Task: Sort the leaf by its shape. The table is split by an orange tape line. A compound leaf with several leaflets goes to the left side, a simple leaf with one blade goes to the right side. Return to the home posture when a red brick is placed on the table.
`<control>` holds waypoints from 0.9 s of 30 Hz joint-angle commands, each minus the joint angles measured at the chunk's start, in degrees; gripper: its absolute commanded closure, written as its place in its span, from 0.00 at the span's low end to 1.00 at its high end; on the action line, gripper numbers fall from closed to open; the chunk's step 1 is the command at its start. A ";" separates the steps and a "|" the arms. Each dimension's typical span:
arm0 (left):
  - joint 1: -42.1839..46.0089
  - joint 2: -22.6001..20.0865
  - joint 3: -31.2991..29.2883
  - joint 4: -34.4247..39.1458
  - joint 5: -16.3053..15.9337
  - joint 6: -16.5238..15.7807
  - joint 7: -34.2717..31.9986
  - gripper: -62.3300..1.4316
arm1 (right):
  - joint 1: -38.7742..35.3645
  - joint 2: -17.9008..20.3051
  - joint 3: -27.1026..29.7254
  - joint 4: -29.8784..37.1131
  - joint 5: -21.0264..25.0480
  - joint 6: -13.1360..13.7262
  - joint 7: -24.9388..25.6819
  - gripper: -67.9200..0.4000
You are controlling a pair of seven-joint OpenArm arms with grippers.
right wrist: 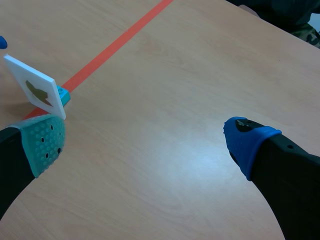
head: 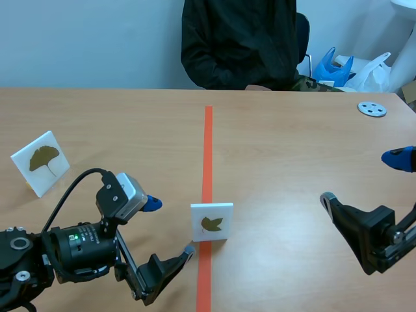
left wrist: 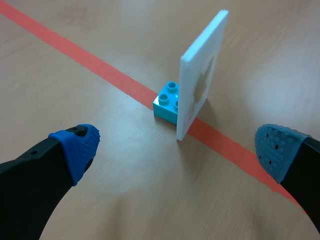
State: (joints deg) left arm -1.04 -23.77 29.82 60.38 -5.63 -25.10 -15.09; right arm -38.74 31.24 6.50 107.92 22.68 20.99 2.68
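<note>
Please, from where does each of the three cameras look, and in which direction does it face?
Scene view: between the arms, facing across the table toward a seated person; the left gripper and right gripper show.
Left wrist view: on the left arm, looking forward and down at the leaf card, nearly edge-on, and the turquoise brick behind it; its open fingers show.
Right wrist view: on the right arm, looking down over the table; its open fingers show.
Shared: all three see the leaf card on the orange tape line.

We are noting a person in black (head: 240, 45) sitting across the table (head: 292, 149), a grey holed disc (head: 372, 108) lying at its far right, a blue bag (head: 333, 67) and a white bag (head: 375, 71) sitting beyond.
</note>
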 commanded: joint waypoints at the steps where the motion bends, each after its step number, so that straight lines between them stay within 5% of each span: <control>1: -1.03 1.18 0.76 0.28 -0.63 0.09 -1.44 0.00 | 0.66 0.48 0.55 0.26 0.44 0.02 0.42 0.00; 20: -11.67 8.98 9.22 -10.91 -0.50 2.73 -4.68 0.00 | 0.66 0.48 0.55 0.26 0.44 0.02 0.20 0.00; 27: -11.65 8.63 9.25 -10.99 -0.50 2.71 -4.87 0.28 | 0.66 0.48 0.55 0.26 0.44 0.02 0.20 0.00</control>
State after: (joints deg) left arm -12.38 -15.03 39.27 48.36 -5.61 -22.35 -18.79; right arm -38.74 31.24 6.50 107.92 22.68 20.99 2.48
